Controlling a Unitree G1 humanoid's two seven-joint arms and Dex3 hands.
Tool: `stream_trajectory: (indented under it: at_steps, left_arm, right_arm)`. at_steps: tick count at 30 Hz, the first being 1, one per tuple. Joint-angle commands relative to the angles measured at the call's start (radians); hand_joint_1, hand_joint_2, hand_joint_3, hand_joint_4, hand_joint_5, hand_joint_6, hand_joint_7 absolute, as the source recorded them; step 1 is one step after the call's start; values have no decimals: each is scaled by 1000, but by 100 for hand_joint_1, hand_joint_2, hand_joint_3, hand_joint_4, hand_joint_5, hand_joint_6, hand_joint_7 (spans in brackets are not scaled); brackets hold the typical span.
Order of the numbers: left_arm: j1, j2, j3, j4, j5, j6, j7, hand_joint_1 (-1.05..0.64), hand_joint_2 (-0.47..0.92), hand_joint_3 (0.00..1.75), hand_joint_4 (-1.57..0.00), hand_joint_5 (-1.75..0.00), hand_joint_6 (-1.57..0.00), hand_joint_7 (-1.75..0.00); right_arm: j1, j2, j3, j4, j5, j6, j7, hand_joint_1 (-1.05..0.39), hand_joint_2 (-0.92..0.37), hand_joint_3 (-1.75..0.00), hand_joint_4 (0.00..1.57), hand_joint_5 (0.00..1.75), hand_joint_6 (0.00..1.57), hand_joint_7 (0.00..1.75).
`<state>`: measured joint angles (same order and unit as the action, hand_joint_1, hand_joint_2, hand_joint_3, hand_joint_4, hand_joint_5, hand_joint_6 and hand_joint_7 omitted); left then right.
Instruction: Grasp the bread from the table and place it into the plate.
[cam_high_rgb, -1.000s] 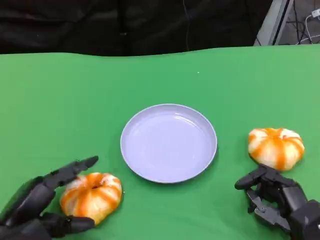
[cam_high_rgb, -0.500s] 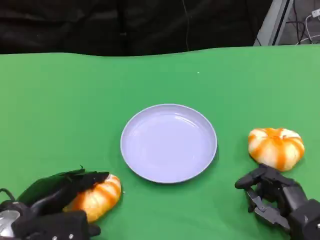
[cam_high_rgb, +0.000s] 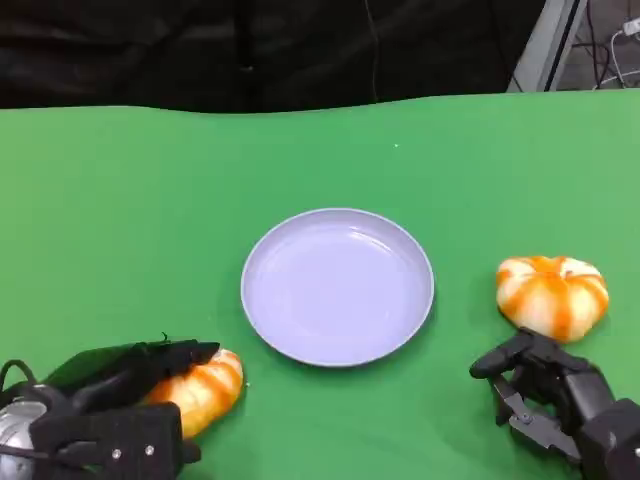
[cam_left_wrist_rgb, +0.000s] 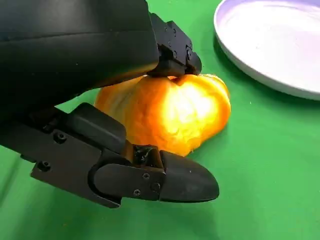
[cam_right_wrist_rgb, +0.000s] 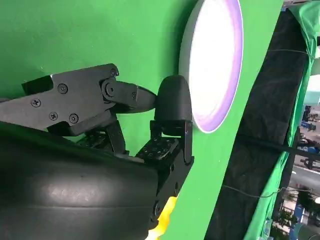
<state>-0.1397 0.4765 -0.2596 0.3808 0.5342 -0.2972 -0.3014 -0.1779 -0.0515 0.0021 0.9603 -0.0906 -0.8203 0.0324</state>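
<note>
Plate (cam_high_rgb: 337, 286) at frame centre holds nothing; task barely begun. Left hand (cam_high_rgb: 105, 415), lower left of the head view, is still open around the left bun (cam_high_rgb: 200, 390), which sits on the cloth (cam_high_rgb: 150, 220) just beside the plate; lift and transfer remain. Second bun (cam_high_rgb: 552, 294) lies untouched at right, near the right hand (cam_high_rgb: 555, 395), whose fingers are curled on nothing.

Left wrist view confirms this: fingers (cam_left_wrist_rgb: 170, 50) are at the bun's top, thumb (cam_left_wrist_rgb: 175, 180) below, a detail the head view hides behind the hand.
</note>
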Motion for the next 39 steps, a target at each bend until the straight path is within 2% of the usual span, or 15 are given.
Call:
stream_trajectory:
  at_steps: [1,3,6,17,19,20,22,24,26,27,29,30,33,37,39]
  left_arm:
    - [28,41,-39,13,-14,19,-78,-49,92,14,-31,0,-17,0]
    - [28,51,-42,11,-39,24,-104,-28,92,8,-30,0,-17,0]
    - [25,59,-43,16,-79,30,-140,-10,92,6,-27,0,-17,0]
    - [32,75,-59,-28,-87,91,-153,-3,91,1,-26,-1,-20,-1]
    - [38,63,-55,-20,-65,79,-87,-2,92,8,-33,-3,-27,-3]
    - [42,54,-53,-13,-49,73,-36,-2,92,13,-42,-6,-34,-5]
    - [45,33,-49,-4,-23,82,44,-2,92,18,-72,-8,-59,-6]
    - [47,16,-43,-2,-13,91,102,-3,92,10,-96,-7,-82,-6]
    - [53,0,-35,7,-13,82,157,-3,92,6,-107,-5,-93,-5]
    - [56,-9,-29,17,-16,71,189,1,92,9,-121,-7,-106,-7]
    - [61,-25,-17,31,-29,52,235,3,92,13,-131,-6,-116,-6]
    - [64,-36,-8,35,-42,43,254,0,92,22,-140,-8,-125,-8]
    - [69,-60,14,48,-68,16,300,-4,92,30,-152,-11,-138,-10]
    - [73,-80,33,66,-88,-21,349,-6,90,39,-155,-15,-143,-10]
    - [75,-90,42,71,-95,-36,370,-7,79,59,-147,-33,-145,-8]
  right_arm:
    - [23,-11,-7,-9,8,28,0,-13,-91,-53,68,173,74,121]
    - [23,-11,-8,-9,8,26,1,-12,-91,-53,68,173,74,121]
    - [22,-14,-5,-8,-1,22,-8,-13,-90,-53,68,173,74,122]
    - [19,-14,-12,-2,9,18,3,-13,-90,-54,67,174,74,122]
    - [20,-15,-12,-3,8,20,1,-13,-90,-54,67,174,74,122]
    - [20,-17,-11,-3,5,18,-1,-13,-90,-54,67,174,74,122]
    - [20,-17,-11,-4,4,19,0,-13,-90,-54,67,174,74,121]
    - [20,-16,-13,-5,7,19,2,-13,-90,-54,67,173,74,121]
    - [19,-14,-14,-3,8,18,1,-13,-90,-54,67,173,74,122]
    - [18,-14,-13,-2,8,18,1,-13,-90,-54,67,173,74,122]
    - [18,-13,-14,-2,10,18,3,-14,-89,-54,67,173,74,122]
    - [19,-12,-14,-3,11,20,3,-14,-89,-54,67,174,74,122]
    - [21,-10,-13,-8,8,24,-1,-13,-90,-53,66,174,74,122]
    - [23,-11,-10,-9,5,21,-1,-12,-91,-53,65,175,73,122]
    - [22,-11,-9,-9,4,20,-2,-12,-91,-53,65,174,73,122]
